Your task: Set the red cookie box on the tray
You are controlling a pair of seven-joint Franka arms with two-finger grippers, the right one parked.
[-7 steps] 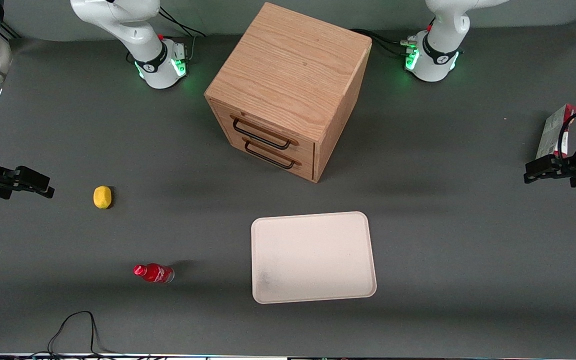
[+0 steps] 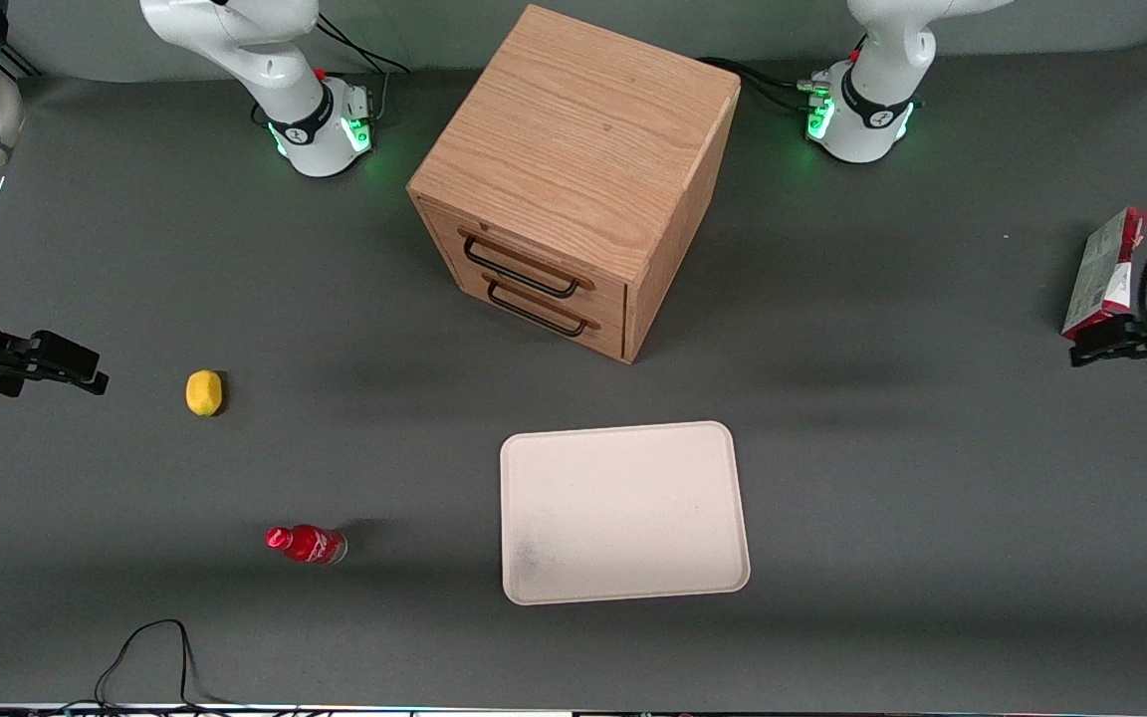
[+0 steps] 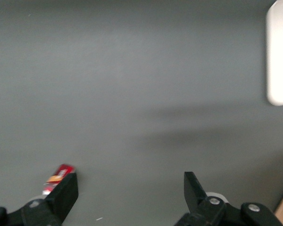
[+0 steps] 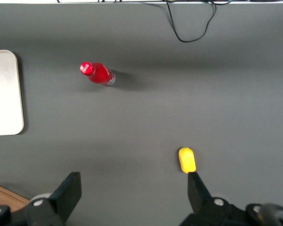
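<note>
We're hovering at the working arm's end of the table, our left gripper (image 2: 1096,351) just nearer the front camera than the red cookie box (image 2: 1103,271), fingers (image 3: 66,190) spread wide with nothing between them. The box stands on edge, tipped a little, its long axis running toward and away from the camera; in the wrist view one red end (image 3: 59,175) peeks just beside a fingertip, outside the gap. The cream tray (image 2: 623,513) sits well apart toward the table's middle, across bare grey mat, nearer the camera than the wooden drawer cabinet (image 2: 573,179).
</note>
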